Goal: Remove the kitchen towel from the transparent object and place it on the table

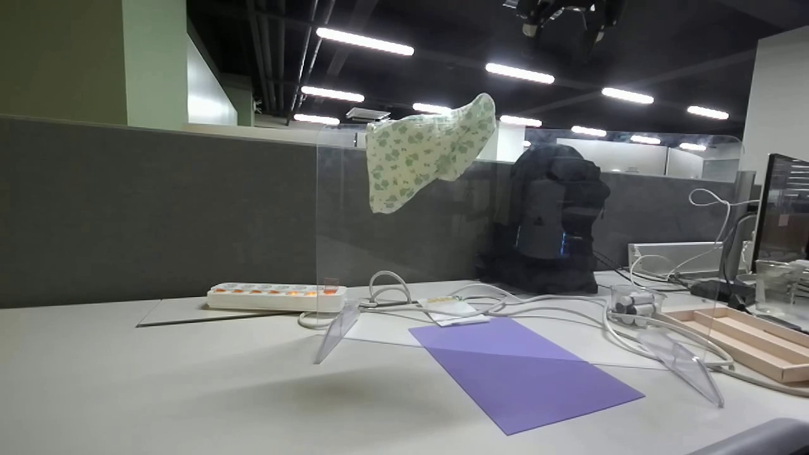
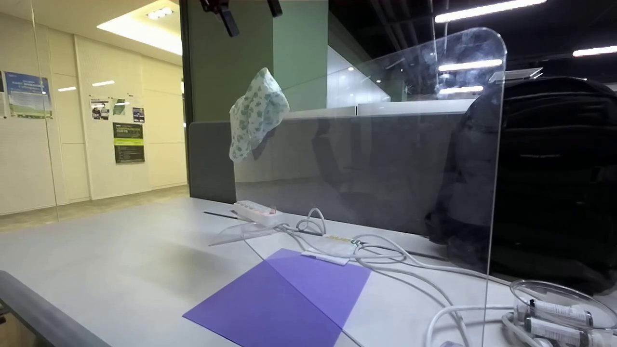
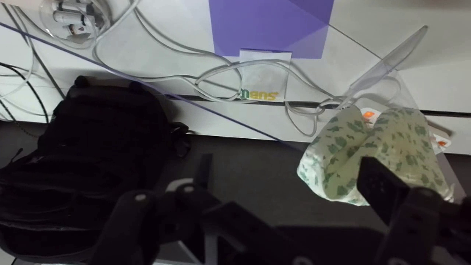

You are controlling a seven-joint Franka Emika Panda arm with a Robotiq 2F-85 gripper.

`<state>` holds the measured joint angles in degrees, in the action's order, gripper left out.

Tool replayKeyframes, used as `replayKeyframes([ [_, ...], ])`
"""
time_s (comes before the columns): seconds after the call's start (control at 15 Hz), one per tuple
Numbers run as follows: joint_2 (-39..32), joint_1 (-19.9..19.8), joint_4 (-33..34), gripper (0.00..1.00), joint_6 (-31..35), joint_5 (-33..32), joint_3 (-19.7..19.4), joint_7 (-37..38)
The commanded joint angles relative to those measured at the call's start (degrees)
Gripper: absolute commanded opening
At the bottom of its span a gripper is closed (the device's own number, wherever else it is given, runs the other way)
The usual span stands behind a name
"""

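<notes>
The kitchen towel is white-green with a leaf pattern. It hangs folded over the top edge of the upright transparent panel, near one end, in both exterior views (image 1: pixel 423 151) (image 2: pixel 255 115). The panel (image 1: pixel 341 234) stands on clear feet on the white table (image 1: pixel 240 379); it also shows in an exterior view (image 2: pixel 409 164). My gripper (image 1: pixel 562 31) is above the towel and apart from it. In the wrist view the jaws (image 3: pixel 287 165) are wide apart with nothing between them. The towel (image 3: pixel 338 154) lies toward the right finger, which covers part of it.
A purple sheet (image 1: pixel 524 373) lies under the panel. A power strip (image 1: pixel 272 298), white cables (image 1: pixel 537 298) and a paper packet (image 1: pixel 452 309) lie behind it. A black backpack (image 1: pixel 556 215), a clear bowl of small bottles (image 2: pixel 559 318) and a wooden tray (image 1: pixel 752 341) stand nearby.
</notes>
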<state>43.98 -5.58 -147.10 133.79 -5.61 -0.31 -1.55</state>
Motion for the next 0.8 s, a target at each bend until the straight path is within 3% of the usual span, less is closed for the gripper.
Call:
replayKeyframes([
  [0.0, -6.79, 3.40, 2.20, 1.00, 4.07, 4.08, -3.90, -2.27],
  [0.4, -11.57, 10.85, 2.95, 1.00, 7.12, 12.11, -8.85, -14.66],
  [0.73, -12.63, 11.93, 3.77, 1.00, 8.20, 10.83, -7.90, -18.96],
])
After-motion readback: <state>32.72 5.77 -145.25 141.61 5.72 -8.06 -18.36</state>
